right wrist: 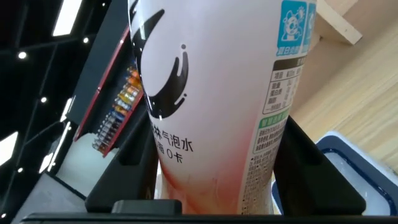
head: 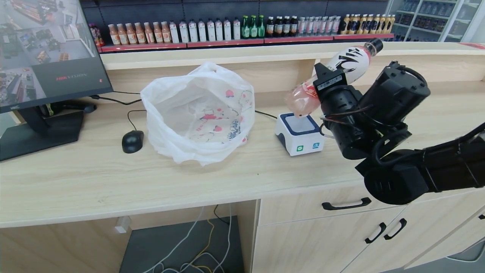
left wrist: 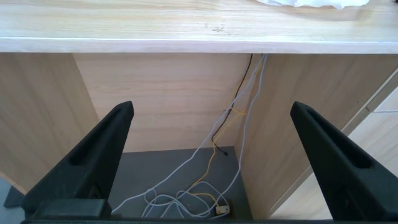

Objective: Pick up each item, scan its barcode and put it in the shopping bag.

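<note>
Holding bottle: right gripper [head: 325, 81] had its fingers pinched on the bottle [head: 350, 58], one finger on each side of the label, low on the body.
Bottle: tilted in the air, cap up toward the back ledge [head: 189, 54], pinkish base down over the scanner [head: 299, 132]. The base sat just above the scanner's rear edge, and contact could not be told.
Scanner: small white box with a dark-rimmed window facing up, on the desk [head: 94, 178] right of the bag [head: 197, 117], with a bare strip of wood between them.
Bag: white plastic, mouth wide open and facing up, rim slumped and uneven. Its near side bulged toward the desk's front edge but stopped well short of it.
Desk front: a broad bare band ran along the front edge from left to right.
Desk back: the ledge rose as a step behind bag and scanner, closing that side.
Left side: mouse [head: 132, 141] near the bag, monitor [head: 45, 49] farther left on its stand.
Right arm: crossed the front edge at the right, above the drawers [head: 303, 212].
Left gripper [left wrist: 211, 115]: fingers spread wide, holding nothing, in front of the desk's edge, facing the open bay under it where cables [left wrist: 205, 162] hung.
</note>
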